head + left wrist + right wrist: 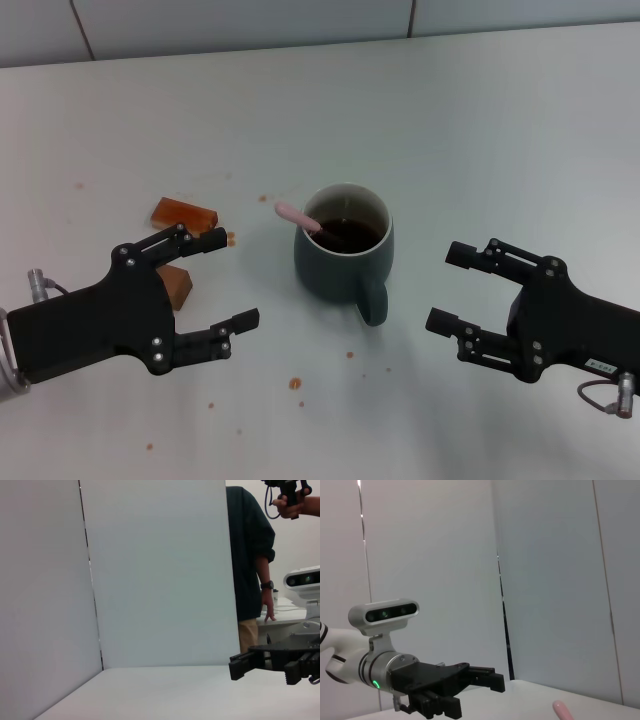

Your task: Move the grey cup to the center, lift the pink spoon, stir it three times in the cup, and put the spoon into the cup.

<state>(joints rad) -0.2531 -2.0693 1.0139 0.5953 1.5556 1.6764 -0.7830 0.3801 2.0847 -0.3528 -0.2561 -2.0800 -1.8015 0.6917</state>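
The grey cup [343, 255] stands at the table's middle, handle toward me, with dark brown liquid inside. The pink spoon [296, 215] rests in the cup, its pale pink handle leaning out over the far-left rim; its handle tip also shows in the right wrist view [563, 711]. My left gripper [232, 279] is open and empty, left of the cup and apart from it. My right gripper [450, 288] is open and empty, right of the cup. The left wrist view shows the right gripper [270, 666] farther off; the right wrist view shows the left gripper [465, 687].
Two brown rectangular blocks lie left of the cup: one [184, 214] behind my left gripper, one [177, 285] partly under it. Small brown spills [295, 383] dot the table near me. A person [250, 565] stands beyond the table in the left wrist view.
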